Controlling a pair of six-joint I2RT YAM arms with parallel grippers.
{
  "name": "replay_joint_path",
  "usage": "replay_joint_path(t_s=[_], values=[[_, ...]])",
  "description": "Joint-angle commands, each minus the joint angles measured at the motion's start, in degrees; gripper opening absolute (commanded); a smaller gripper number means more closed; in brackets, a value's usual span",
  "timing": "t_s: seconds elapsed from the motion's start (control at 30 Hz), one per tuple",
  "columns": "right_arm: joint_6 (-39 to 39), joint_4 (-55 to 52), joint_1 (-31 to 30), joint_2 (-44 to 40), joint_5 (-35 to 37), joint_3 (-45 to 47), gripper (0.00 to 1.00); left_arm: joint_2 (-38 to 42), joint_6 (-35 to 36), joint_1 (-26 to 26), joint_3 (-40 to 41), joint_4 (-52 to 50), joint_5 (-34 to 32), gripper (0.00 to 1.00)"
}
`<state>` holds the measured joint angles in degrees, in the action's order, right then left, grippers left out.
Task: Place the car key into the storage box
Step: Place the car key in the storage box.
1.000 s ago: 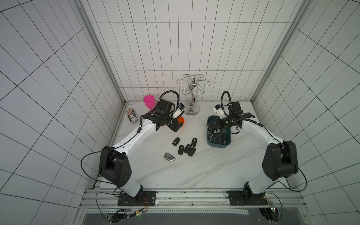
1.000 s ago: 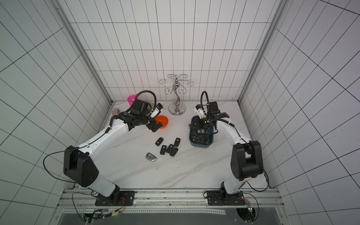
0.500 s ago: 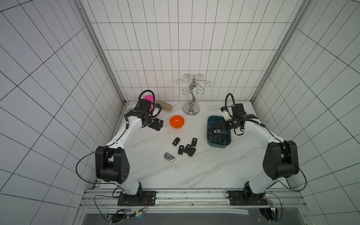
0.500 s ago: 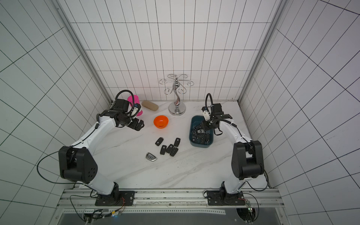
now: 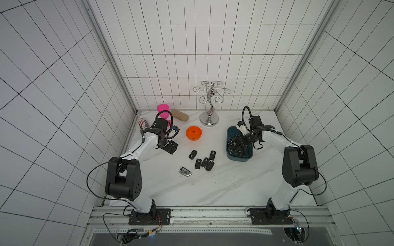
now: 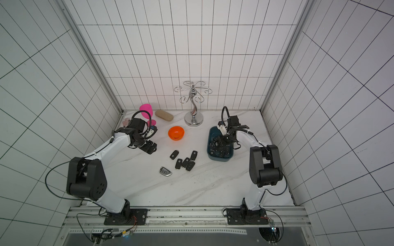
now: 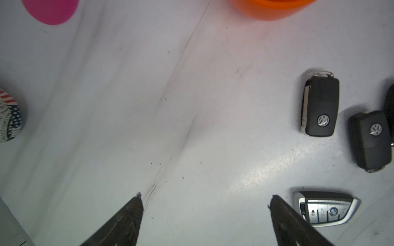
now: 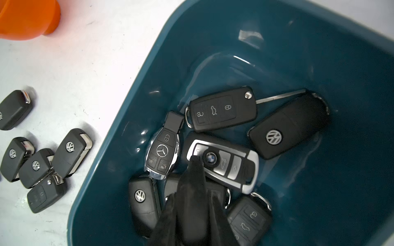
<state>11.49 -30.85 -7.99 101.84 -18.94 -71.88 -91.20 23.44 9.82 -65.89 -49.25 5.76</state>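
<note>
The left gripper (image 7: 205, 196) hangs wide open over bare marble toward the left edge of the white marble counter (image 5: 213, 191), gripping nothing. The right gripper (image 8: 195, 161) is pinched together with a black car key held between its fingers. Its tip is over a silver-faced key fob (image 8: 226, 166) inside the dark teal-blue plastic storage box (image 5: 239, 159), which sits near the counter's right edge. Mid-counter lie five black flip keys (image 5: 205, 162), long axes roughly front to back. A silver-trimmed car key (image 5: 186, 171) lies flat beside them, its long axis roughly along the front edge. Bare marble separates the keys from the left gripper. A small round orange bowl (image 5: 193, 133) stands behind them.
</note>
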Motion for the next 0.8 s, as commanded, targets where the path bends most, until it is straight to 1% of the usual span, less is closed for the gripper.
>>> replay_joint_path(t_s=[0.0, 0.1, 0.23, 0.3, 0.47, 0.57, 0.67, 0.77], values=[[1.62, -1.52, -0.39, 1.49, 1.15, -1.69, 0.18, 4.40, 3.98, 3.56, 3.00, 2.67, 2.14, 0.91], [1.66, -1.49, -0.79, 1.35, 2.00, -1.51, 0.34, 7.59, 6.15, 7.50, 6.25, 3.62, 3.73, 0.91], [1.87, -1.76, -1.15, 0.95, 3.12, -1.34, 0.54, 9.67, 9.81, 10.66, 8.50, 3.13, 6.91, 0.91], [2.05, -1.94, -1.32, 0.81, 3.49, -1.40, 0.57, 9.75, 11.32, 11.95, 9.38, 2.77, 7.58, 0.91], [1.87, -2.28, -1.51, 0.88, 3.74, -1.76, 0.58, 8.17, 14.11, 14.32, 11.53, 2.23, 8.57, 0.91], [1.94, -2.33, -1.54, 0.57, 3.82, -1.61, 0.63, 7.94, 16.02, 15.52, 12.76, 2.41, 8.53, 0.91], [1.92, -1.80, -1.50, -0.54, 4.29, -1.39, 0.71, 8.20, 18.29, 16.35, 13.72, 2.21, 9.32, 0.91], [2.05, -1.80, -1.36, -1.92, 4.75, -1.34, 0.73, 8.72, 23.14, 16.78, 14.82, 0.70, 11.04, 0.90]])
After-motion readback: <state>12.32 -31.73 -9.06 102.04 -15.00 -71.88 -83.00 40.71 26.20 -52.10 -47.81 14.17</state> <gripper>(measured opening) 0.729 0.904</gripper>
